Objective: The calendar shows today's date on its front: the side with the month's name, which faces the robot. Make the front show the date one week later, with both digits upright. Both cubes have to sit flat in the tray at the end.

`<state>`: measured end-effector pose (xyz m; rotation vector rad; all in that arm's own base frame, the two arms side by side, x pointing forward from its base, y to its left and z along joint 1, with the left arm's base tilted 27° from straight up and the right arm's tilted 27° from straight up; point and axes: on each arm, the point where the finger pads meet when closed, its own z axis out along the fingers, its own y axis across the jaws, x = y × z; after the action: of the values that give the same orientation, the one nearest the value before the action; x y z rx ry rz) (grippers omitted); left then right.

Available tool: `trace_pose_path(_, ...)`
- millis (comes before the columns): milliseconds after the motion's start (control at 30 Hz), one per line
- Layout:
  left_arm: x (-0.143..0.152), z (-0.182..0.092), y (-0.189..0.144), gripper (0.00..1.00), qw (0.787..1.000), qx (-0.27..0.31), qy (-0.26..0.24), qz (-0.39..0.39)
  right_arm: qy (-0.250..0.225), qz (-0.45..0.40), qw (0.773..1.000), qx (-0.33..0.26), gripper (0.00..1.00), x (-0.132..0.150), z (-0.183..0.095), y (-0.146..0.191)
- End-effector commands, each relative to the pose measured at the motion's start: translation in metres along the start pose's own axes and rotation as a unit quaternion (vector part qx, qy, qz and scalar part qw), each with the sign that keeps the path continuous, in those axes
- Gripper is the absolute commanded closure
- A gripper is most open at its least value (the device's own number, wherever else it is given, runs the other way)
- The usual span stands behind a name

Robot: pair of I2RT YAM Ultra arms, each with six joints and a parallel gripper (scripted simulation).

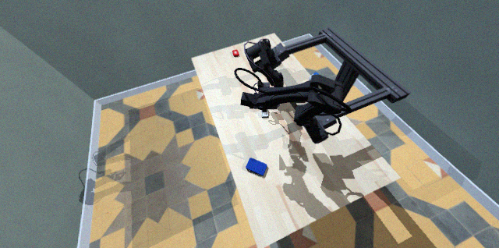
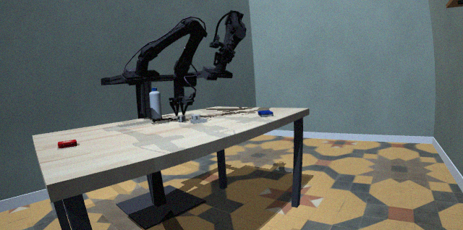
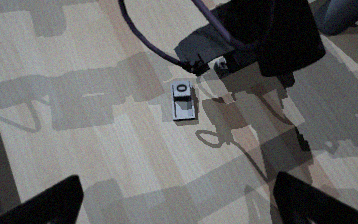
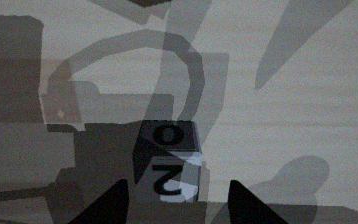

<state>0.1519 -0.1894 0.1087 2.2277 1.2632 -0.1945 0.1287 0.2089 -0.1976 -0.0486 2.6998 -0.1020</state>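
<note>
Room: plain grey-green walls (image 1: 195, 6) (image 2: 343, 53); patterned tile floor (image 1: 156, 135) (image 2: 347, 179).
Table (image 1: 245, 139) (image 2: 119, 150) (image 3: 105, 155) (image 4: 280, 125): pale wood grain.
Far left: small red object (image 1: 235, 53) (image 2: 67, 144).
Left of centre: white bottle (image 2: 155, 105), blue cap.
Loose cube (image 2: 181, 118) (image 3: 221, 64) (image 4: 170, 172): beside the tray, reads "2" and "0".
Right gripper (image 2: 181, 114) (image 4: 178, 182): jaws part-spread at the loose cube, pinching nothing.
Tray (image 1: 265, 117) (image 2: 199, 121) (image 3: 183, 116): grey, rectangular, holds the other cube (image 3: 181, 89), "0" visible.
Right: blue block (image 1: 256, 166) (image 2: 265, 113).
Left gripper (image 3: 178, 182): jaws spread wide.

Blue box (image 1: 256, 167) (image 2: 265, 113), red object (image 1: 235, 53) (image 2: 67, 144), white bottle (image 2: 155, 105) on table (image 1: 249, 201) (image 2: 108, 161).
</note>
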Motion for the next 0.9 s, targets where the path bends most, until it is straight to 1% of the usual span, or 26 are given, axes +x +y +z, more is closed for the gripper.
trace_pose_path(0,-0.006,-0.005,0.001,0.0,1.0,0.001,-0.012,0.005,-0.01,0.007,1.0,-0.005,0.49,-0.004,0.008,0.004)
trace_pose_path(33,-0.006,-0.005,0.001,0.0,1.0,0.001,-0.012,0.005,-0.01,0.005,1.0,-0.005,0.52,-0.004,0.011,0.005)
trace_pose_path(100,-0.006,-0.005,0.001,0.0,1.0,0.001,-0.012,0.005,-0.01,0.005,1.0,-0.005,0.53,-0.004,0.019,0.006)
trace_pose_path(200,-0.006,-0.005,0.001,0.0,1.0,0.001,-0.012,0.005,-0.01,0.004,1.0,-0.005,0.55,-0.004,0.02,0.005)
trace_pose_path(433,-0.006,-0.005,0.001,0.0,1.0,0.001,-0.012,0.005,-0.01,0.0,1.0,-0.006,0.74,-0.002,0.02,0.005)
trace_pose_path(500,-0.006,-0.005,0.001,0.0,1.0,0.001,-0.012,0.005,-0.011,0.0,1.0,-0.01,0.74,-0.002,0.012,0.009)
trace_pose_path(567,-0.006,-0.005,0.001,0.0,1.0,0.001,-0.012,0.005,-0.011,0.0,1.0,-0.01,0.74,-0.002,0.012,0.009)
trace_pose_path(667,-0.006,-0.005,0.001,0.0,1.0,0.001,-0.012,0.005,-0.016,0.005,1.0,-0.012,0.74,-0.006,-0.005,0.011)
trace_pose_path(800,-0.006,-0.005,0.001,0.0,1.0,0.001,-0.012,0.005,-0.016,0.005,1.0,-0.012,0.74,-0.005,-0.036,0.01)
trace_pose_path(867,-0.006,-0.005,0.001,0.0,1.0,0.001,-0.012,0.005,-0.016,0.005,1.0,-0.011,0.74,-0.004,-0.046,0.009)
